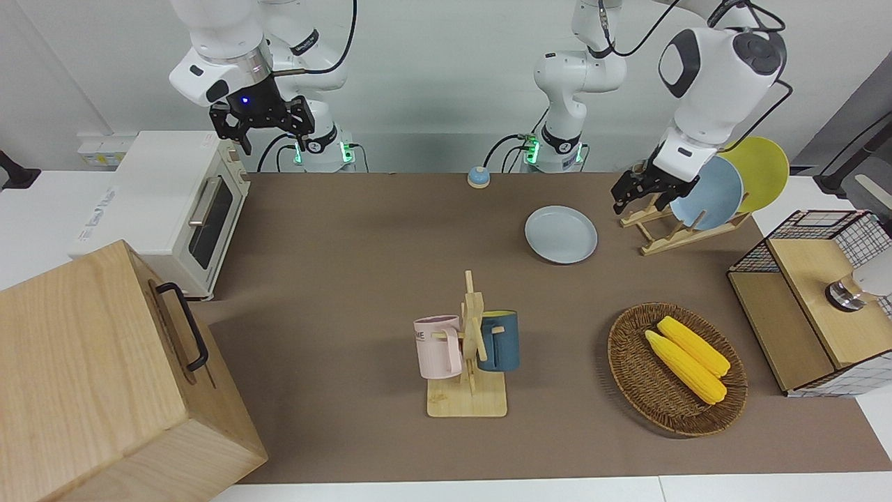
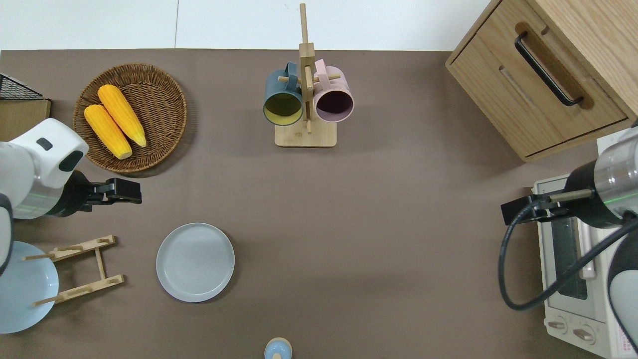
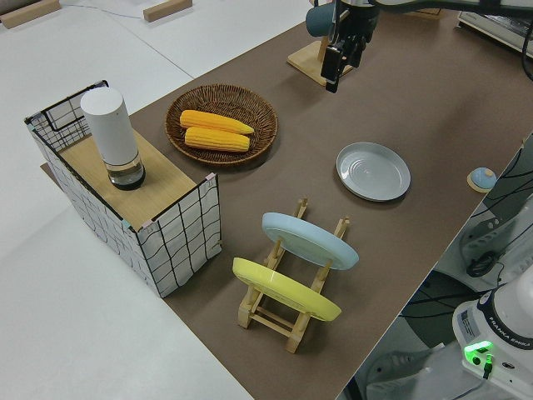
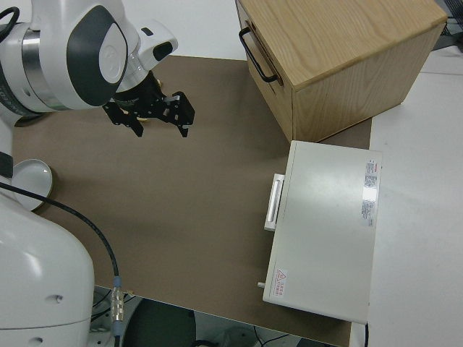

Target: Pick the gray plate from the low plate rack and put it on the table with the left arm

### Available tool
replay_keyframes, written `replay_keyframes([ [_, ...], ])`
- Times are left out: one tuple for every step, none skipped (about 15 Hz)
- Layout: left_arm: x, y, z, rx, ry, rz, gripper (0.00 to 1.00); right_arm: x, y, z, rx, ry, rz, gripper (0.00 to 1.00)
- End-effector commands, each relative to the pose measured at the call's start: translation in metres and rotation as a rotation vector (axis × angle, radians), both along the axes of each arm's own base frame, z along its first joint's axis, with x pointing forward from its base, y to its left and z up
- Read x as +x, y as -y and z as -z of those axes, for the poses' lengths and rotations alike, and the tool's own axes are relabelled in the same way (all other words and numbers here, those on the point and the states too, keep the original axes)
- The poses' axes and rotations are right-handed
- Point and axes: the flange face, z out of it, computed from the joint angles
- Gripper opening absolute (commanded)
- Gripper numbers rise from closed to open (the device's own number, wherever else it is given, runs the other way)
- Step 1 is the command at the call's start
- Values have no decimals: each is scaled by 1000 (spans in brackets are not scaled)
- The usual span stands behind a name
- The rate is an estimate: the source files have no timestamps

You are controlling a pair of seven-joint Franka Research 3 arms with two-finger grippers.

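Left pincer (image 2: 130,191), left-centre of the overhead frame, hangs empty over bare table (image 2: 379,239) between the basket (image 2: 164,85) and the rack (image 2: 79,269); its fingers stand apart. The gray plate (image 2: 195,262) lies flat on the table, lower left of centre, just beside the rack and clear of the pincer. Right arm is parked; its pincer (image 1: 263,123) is spread open.

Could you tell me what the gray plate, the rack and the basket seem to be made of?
Gray plate: probably ceramic or melamine; smooth, even, soft sheen. Rack: light unpainted wood, pale rails and pegs. Basket: woven wicker or rattan, brown strands showing a coiled weave.
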Motion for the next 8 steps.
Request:
replay_keyframes([
  [-9,-10,-48,119,-25,42,993,-3,3,-4,2,-5,3,990],
  [-15,-10,-60,120,-31,45,993,-3,4,-4,2,-5,5,987],
  [-22,-9,-71,116,-49,64,993,-3,3,-4,2,-5,3,990],
  [-23,-9,-71,102,-54,84,993,-3,3,-4,2,-5,3,987],
  [-21,-7,-69,95,-55,96,993,-3,4,-4,2,-5,5,987],
  [-19,-6,-67,96,-57,87,993,-3,3,-4,2,-5,3,987],
  [-18,-6,-64,101,-58,85,995,-3,4,-4,2,-5,5,990],
  [-17,-6,-63,107,-55,87,995,-3,3,-4,2,-5,3,990],
])
